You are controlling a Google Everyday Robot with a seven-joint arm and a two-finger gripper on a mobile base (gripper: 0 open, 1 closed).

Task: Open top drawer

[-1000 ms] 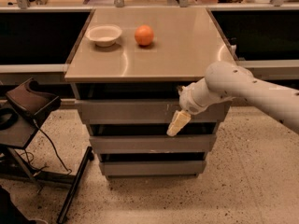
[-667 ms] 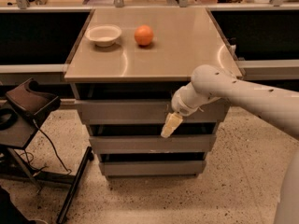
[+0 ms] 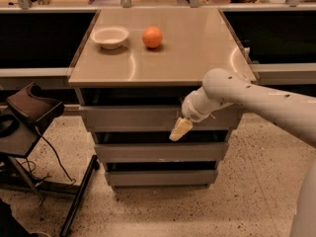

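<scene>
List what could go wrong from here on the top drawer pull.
1. The gripper sits at the upper edge of the top drawer, whose front shows no handle; it may slip off without purchase.
2. A hard tug could jolt the tabletop and set the orange rolling, with the bowl right beside it.
3. The arm passes close to the tabletop's front edge and might scrape it.

Gripper point(image 3: 180, 129) held at upper front edge of top drawer point(image 3: 133, 117), right of centre; bowl point(image 3: 110, 36) and orange point(image 3: 152, 37) set on tabletop point(image 3: 192, 53).
</scene>
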